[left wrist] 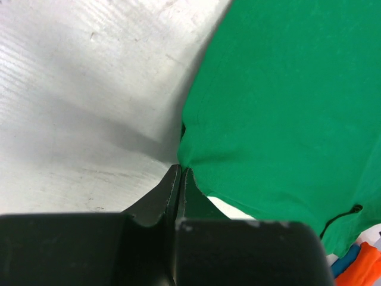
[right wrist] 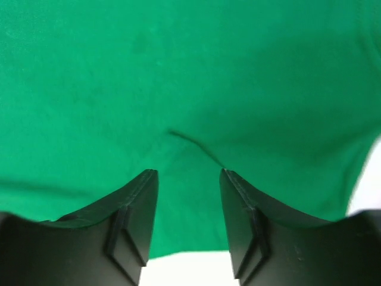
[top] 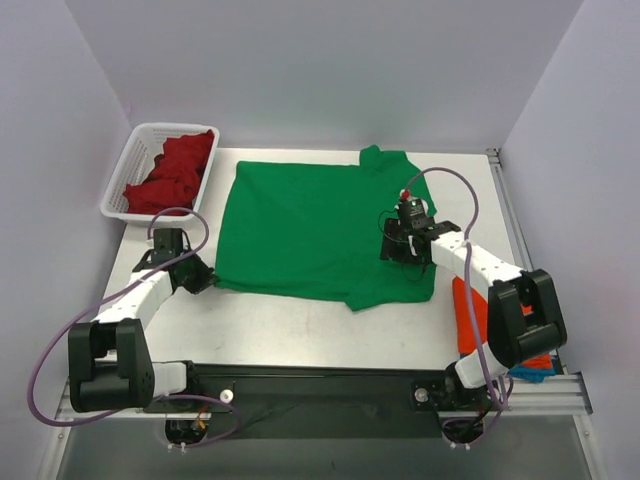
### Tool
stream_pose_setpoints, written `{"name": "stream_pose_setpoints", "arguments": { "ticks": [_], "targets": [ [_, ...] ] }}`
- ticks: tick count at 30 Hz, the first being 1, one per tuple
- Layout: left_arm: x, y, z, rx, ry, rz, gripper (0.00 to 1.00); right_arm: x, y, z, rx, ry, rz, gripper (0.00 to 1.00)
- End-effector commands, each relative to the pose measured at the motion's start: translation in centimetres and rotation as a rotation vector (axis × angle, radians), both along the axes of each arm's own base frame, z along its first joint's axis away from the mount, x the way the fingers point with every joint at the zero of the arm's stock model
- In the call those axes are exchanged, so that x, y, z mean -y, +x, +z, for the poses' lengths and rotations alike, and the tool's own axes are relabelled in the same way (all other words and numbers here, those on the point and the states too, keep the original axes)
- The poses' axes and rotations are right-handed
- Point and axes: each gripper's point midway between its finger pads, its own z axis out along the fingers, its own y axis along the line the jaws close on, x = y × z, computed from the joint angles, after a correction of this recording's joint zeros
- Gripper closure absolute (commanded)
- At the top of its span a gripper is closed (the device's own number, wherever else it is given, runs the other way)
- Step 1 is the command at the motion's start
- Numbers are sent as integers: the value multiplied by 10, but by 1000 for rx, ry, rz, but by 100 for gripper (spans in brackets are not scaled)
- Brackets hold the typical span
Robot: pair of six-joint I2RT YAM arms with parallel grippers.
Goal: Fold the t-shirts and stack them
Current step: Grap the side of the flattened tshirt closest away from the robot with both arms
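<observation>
A bright green t-shirt (top: 315,225) lies spread flat in the middle of the table. My left gripper (top: 208,283) is at its near left corner. In the left wrist view the left gripper (left wrist: 180,168) is shut, with the green t-shirt's (left wrist: 280,101) edge pinched at the tips. My right gripper (top: 393,250) is low over the shirt's right side. In the right wrist view the right gripper (right wrist: 187,173) is open with green cloth (right wrist: 178,77) between and beyond its fingers. Dark red t-shirts (top: 175,170) lie bunched in the basket. A folded orange t-shirt (top: 470,310) lies on a blue one (top: 532,375) at the near right.
The white slotted basket (top: 118,195) stands at the far left corner of the table (top: 300,330). Grey walls close in on three sides. The orange and blue stack also shows in the left wrist view (left wrist: 366,262), at the bottom right.
</observation>
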Motion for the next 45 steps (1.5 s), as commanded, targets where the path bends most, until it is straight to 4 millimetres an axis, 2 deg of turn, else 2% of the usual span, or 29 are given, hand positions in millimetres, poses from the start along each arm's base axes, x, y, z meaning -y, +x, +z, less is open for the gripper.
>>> {"name": "stream_pose_setpoints", "arguments": {
  "ticks": [1,7,15,18,20,21,22,25,28,33,42,45],
  "targets": [
    [1,3,1,21,9,-11,99,-5,18,8,34,-60,49,52],
    [1,2,-1,19,10,-11,94,-19,17,-18,-31,-134,86,49],
    [2,3,-1,23,8,-16,86,-27,15,-30,-55,-170,90,50],
    [2,3,-1,23,6,-17,80,-24,13,-33,-67,-186,84,53],
    [2,2,-1,20,9,-15,73,-21,12,-32,-64,-191,74,63],
    [1,2,0,26,12,-13,71,-21,12,-31,-62,-188,71,67],
    [1,2,1,27,14,-12,69,-21,11,-28,-53,-187,67,77],
    [-3,-1,2,25,35,2,62,-20,9,-20,-37,-181,61,91],
    [-7,-7,2,18,52,17,61,-18,8,-13,-24,-175,52,100],
    [-15,-21,-3,-5,92,60,60,-16,0,-2,-3,-147,30,100],
    [-14,-33,-7,-9,120,76,60,-4,-9,41,93,-105,-19,100],
    [-14,-35,-7,9,115,85,56,-1,-13,54,122,-91,-25,100]
  ]
}}
